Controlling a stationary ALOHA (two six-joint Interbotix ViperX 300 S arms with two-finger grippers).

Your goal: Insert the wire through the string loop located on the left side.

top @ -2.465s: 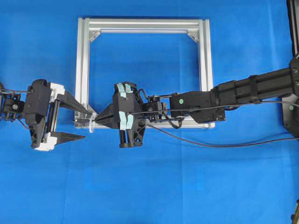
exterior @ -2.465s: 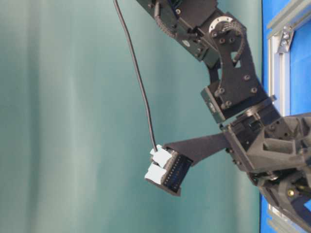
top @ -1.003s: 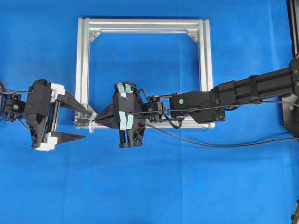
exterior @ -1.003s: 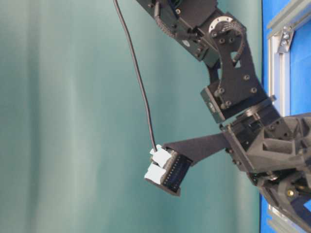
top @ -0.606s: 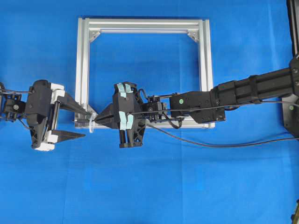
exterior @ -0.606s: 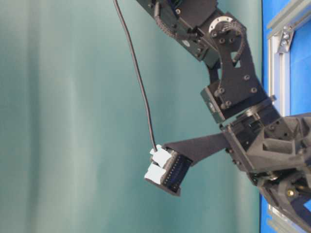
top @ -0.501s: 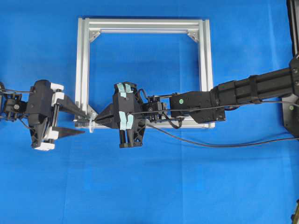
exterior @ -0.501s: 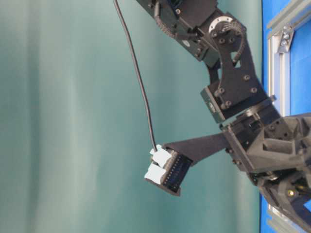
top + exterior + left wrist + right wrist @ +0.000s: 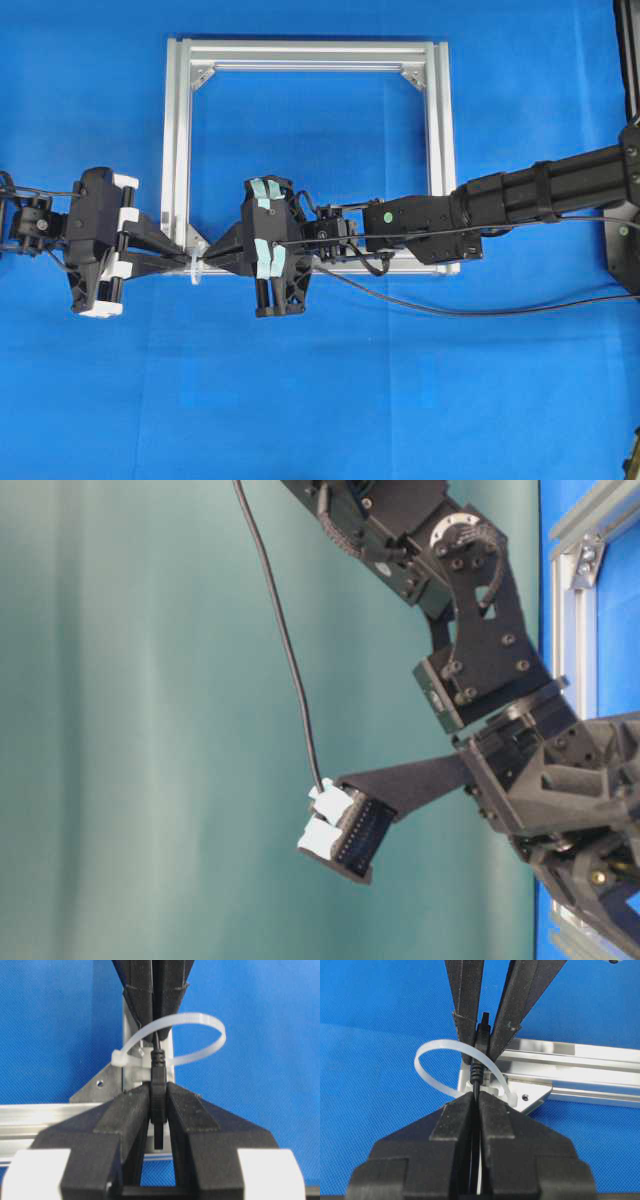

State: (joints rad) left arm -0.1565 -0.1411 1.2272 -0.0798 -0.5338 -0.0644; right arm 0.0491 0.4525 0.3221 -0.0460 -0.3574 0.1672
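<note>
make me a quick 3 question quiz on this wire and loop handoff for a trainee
1. True or false: the plug of the wire has already passed through the string loop.
2. What is the left gripper shut on?
A. the frame
B. the plug end of the wire
C. the loop
3. Which corner of the aluminium frame carries the loop in the overhead view?

Key:
1. True: the plug sits on the left gripper's side, with the cable running back through the loop to the right gripper.
2. B
3. The lower left corner.
</note>
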